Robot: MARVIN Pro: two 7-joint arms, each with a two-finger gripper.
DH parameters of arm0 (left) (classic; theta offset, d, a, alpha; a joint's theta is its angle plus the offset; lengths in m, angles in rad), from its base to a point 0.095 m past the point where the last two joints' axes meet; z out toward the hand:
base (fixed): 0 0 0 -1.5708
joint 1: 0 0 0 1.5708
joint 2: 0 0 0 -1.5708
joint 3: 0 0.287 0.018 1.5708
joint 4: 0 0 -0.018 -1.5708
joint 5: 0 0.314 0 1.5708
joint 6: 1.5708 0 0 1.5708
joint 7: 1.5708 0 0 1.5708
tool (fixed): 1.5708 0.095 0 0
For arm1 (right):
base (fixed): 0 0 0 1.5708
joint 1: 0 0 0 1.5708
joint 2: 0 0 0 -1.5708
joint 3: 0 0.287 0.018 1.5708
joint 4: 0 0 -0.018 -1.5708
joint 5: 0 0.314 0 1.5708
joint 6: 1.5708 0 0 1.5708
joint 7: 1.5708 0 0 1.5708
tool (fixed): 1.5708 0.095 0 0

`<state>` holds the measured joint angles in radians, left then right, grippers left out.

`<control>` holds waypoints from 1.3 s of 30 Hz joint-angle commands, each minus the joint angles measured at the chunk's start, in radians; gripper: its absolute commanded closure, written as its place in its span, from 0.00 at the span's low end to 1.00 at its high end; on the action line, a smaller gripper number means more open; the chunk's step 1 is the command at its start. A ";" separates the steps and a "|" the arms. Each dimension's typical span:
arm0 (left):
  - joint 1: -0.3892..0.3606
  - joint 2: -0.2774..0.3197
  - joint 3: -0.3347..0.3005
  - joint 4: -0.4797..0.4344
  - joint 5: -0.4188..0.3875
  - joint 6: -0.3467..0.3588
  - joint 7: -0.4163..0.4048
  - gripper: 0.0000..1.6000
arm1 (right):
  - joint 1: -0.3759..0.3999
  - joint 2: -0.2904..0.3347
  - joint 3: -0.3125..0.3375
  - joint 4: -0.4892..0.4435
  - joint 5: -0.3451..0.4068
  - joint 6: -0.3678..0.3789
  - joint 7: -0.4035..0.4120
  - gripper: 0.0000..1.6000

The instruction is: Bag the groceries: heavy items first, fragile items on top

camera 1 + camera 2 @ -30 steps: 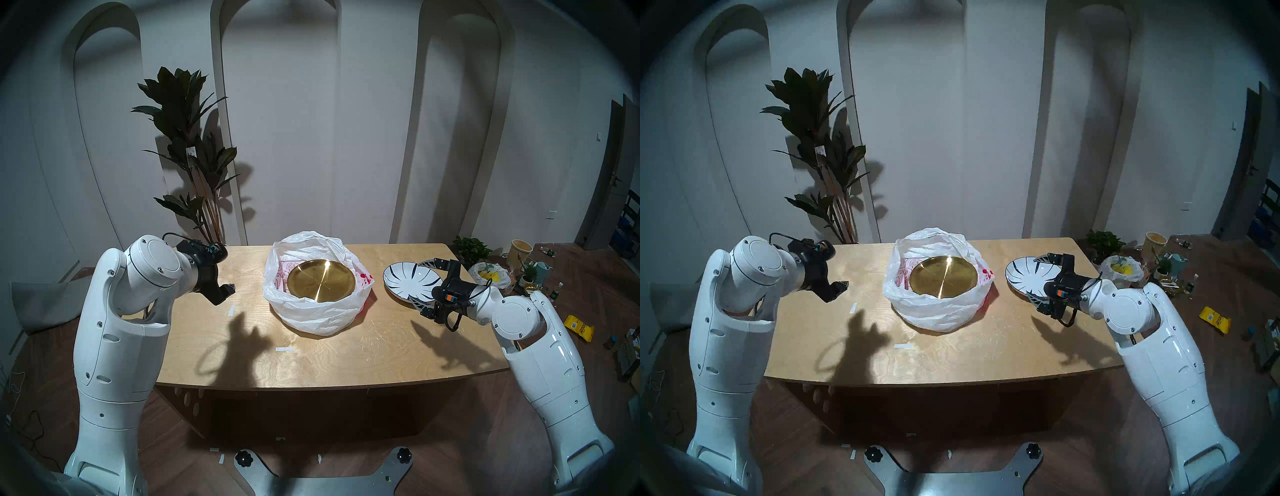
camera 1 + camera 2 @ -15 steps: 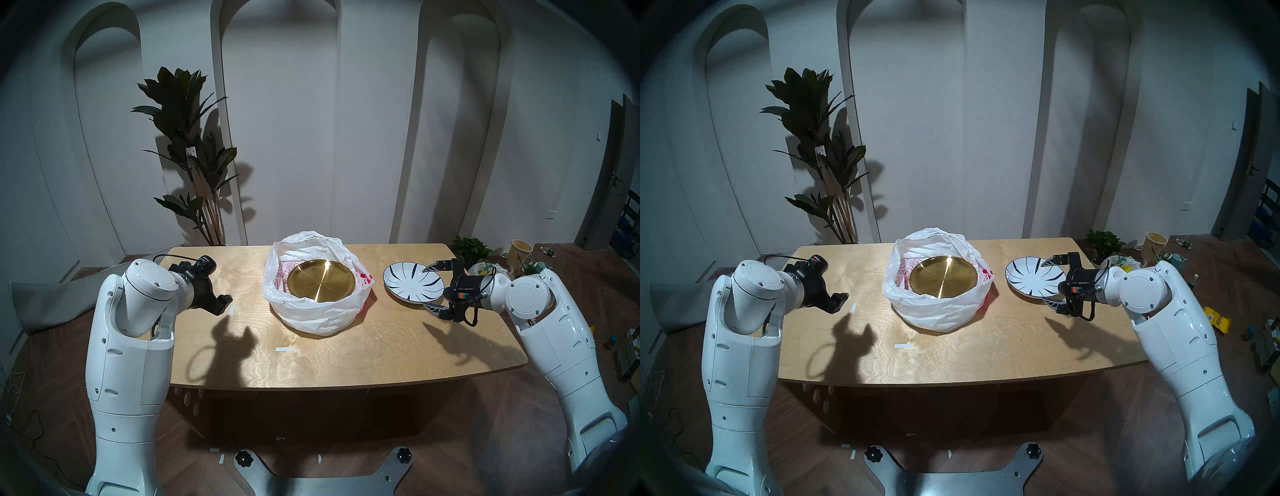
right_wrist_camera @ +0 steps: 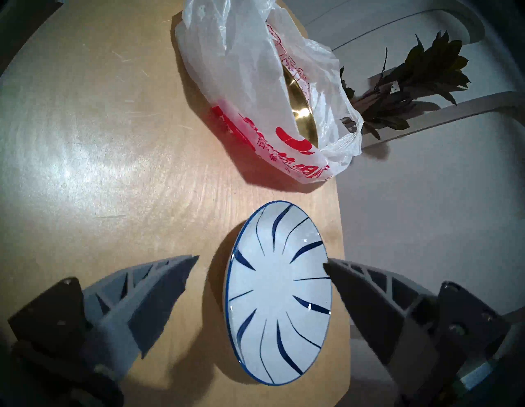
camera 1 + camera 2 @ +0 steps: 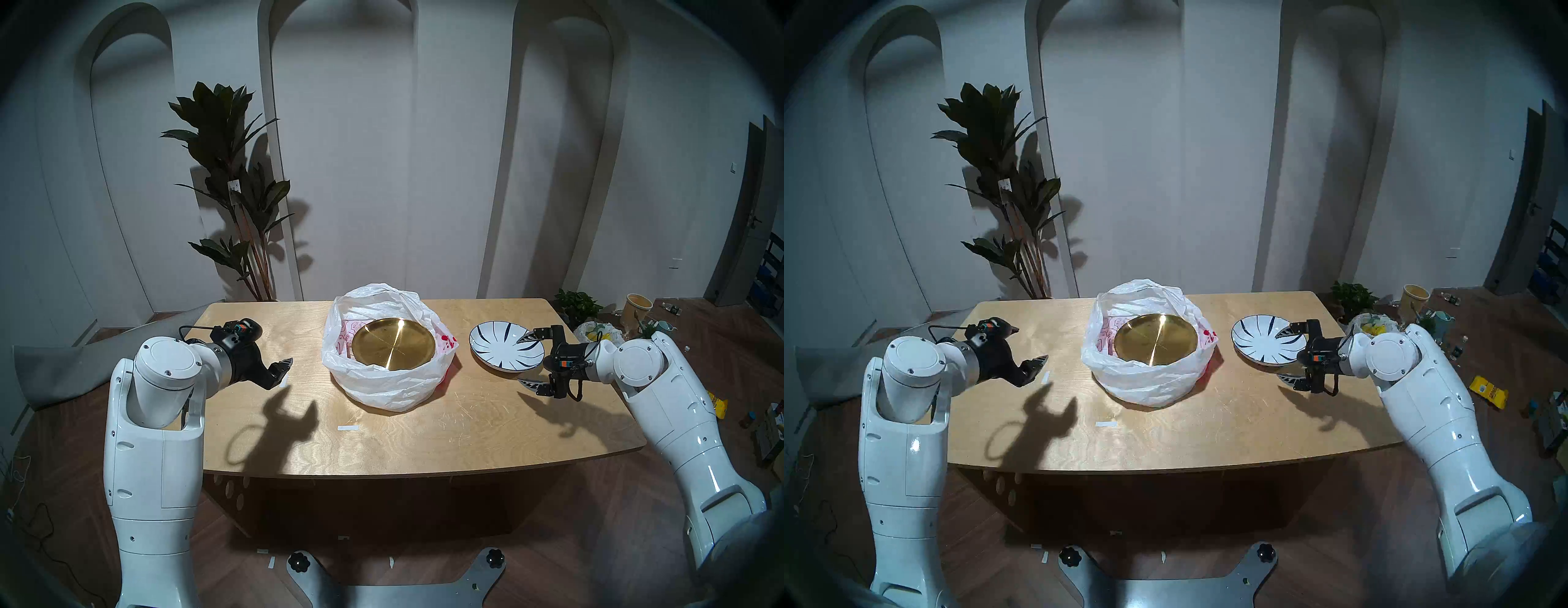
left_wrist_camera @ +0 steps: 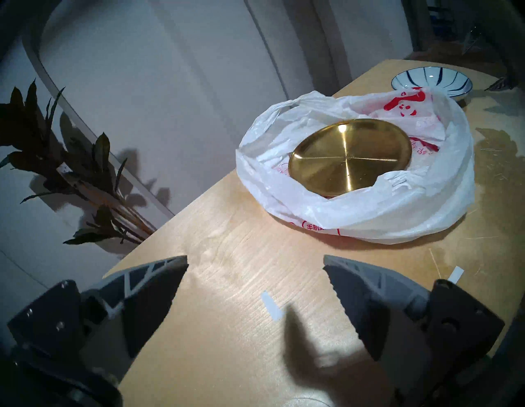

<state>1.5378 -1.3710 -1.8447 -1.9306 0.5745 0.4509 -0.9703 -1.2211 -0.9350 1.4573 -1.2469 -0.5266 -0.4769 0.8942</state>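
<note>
The gold metal tray [image 4: 392, 346] lies flat inside the open white plastic bag [image 4: 382, 388] with red print at the table's middle; both also show in the left wrist view, tray [image 5: 349, 159] and bag [image 5: 369, 216]. The white plate with dark stripes [image 4: 505, 348] sits on the table to the bag's right. My right gripper [image 4: 530, 360] is open, its jaws straddling the plate's right part; in the right wrist view the plate [image 3: 278, 295] lies between the fingers of the gripper [image 3: 261, 261]. My left gripper [image 4: 278, 369] is open and empty, low over the table left of the bag.
The wooden table [image 4: 424, 437] carries short white tape strips [image 4: 348, 427]. A tall potted plant [image 4: 237, 204] stands behind the table's far left corner. A small yellowish sack [image 4: 598, 335], cups and clutter lie on the floor to the right.
My left arm has dropped and its gripper has moved lower. My right arm's elbow has swung outward and its open gripper has sunk slightly around the plate.
</note>
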 commanded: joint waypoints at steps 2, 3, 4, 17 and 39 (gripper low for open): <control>-0.009 0.003 -0.018 0.005 -0.044 -0.080 0.000 0.00 | 0.119 -0.022 -0.015 0.111 -0.025 -0.074 -0.034 0.00; -0.009 0.003 -0.019 0.007 -0.047 -0.085 0.000 0.00 | 0.125 -0.024 -0.017 0.123 -0.029 -0.080 -0.037 0.00; -0.009 0.003 -0.020 0.009 -0.050 -0.091 0.001 0.00 | 0.141 -0.026 -0.025 0.146 -0.034 -0.091 -0.038 0.00; -0.007 0.003 -0.025 0.015 -0.065 -0.114 0.002 0.00 | 0.272 -0.067 -0.088 0.352 -0.139 -0.155 -0.089 0.00; -0.006 0.004 -0.027 0.018 -0.071 -0.123 0.004 0.00 | 0.463 -0.177 -0.173 0.626 -0.296 -0.195 -0.213 0.00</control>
<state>1.5392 -1.3658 -1.8715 -1.8997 0.5056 0.3312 -0.9693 -0.8529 -1.0764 1.3009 -0.6856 -0.7965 -0.6466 0.7204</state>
